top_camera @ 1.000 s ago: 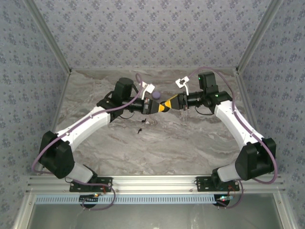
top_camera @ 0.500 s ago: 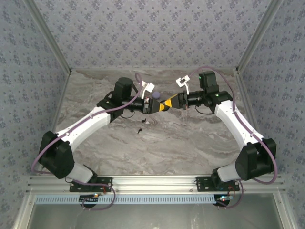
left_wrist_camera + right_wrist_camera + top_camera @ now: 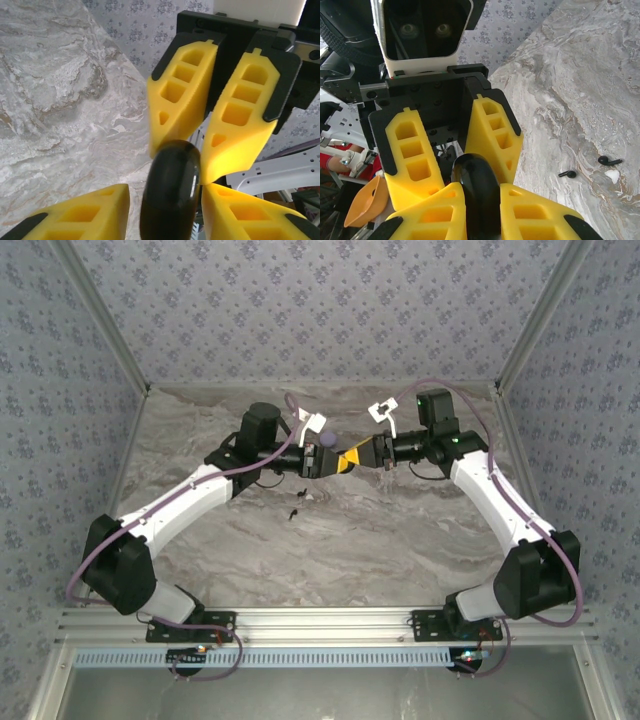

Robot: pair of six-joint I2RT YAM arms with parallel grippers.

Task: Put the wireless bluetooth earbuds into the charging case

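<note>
The glossy black charging case (image 3: 170, 200) hangs on edge above the table's middle, between both grippers. My right gripper (image 3: 483, 192) is shut on the charging case (image 3: 479, 200), yellow fingers pressed against both flat sides. My left gripper (image 3: 164, 195) faces it from the other side and stands open: one finger (image 3: 85, 212) is clear of the case, the other lies close beside it. In the top view the left gripper (image 3: 318, 462) and right gripper (image 3: 352, 459) meet tip to tip. Two tiny black earbuds (image 3: 606, 161) (image 3: 567, 174) lie on the marble, in the top view just below the left gripper (image 3: 297, 495) (image 3: 294, 512).
A pale lilac round disc (image 3: 329, 440) sits just behind the meeting grippers. The marble table (image 3: 400, 540) ends in patterned walls at the back and sides. An aluminium rail (image 3: 330, 625) with both arm bases runs along the near edge.
My left gripper's jaws have spread away from the charging case. The right gripper keeps its hold on it. Both arms have stayed almost in place.
</note>
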